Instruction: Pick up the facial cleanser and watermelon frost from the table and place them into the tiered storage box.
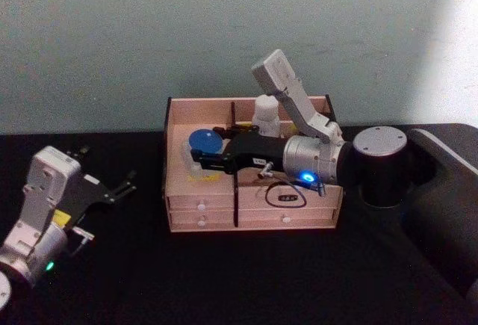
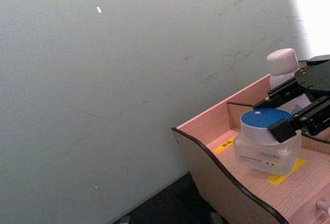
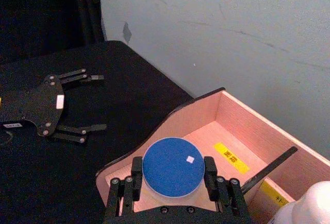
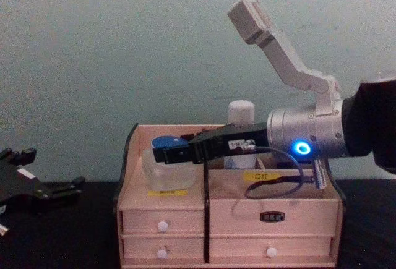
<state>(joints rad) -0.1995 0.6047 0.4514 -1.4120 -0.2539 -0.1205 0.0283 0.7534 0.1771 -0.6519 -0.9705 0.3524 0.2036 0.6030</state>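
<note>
Right claw point(image 3: 172, 180) is releasing the squat blue-lidded clear jar point(image 3: 172, 166) inside the light wooden tiered organiser point(image 1: 175, 190); left claw point(image 1: 123, 187) is resting apart over the black table point(image 1: 224, 280).

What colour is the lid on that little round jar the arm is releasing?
Blue, with a small pale mark on top. The watermelon frost lid shows best in the right wrist view.

Black table point(image 1: 246, 280), cloth-covered by the look of it. Tiered storage box point(image 1: 250, 219) sits directly on it, backed near the wall. Nothing else clearly resting on the surface beside the box.
</note>
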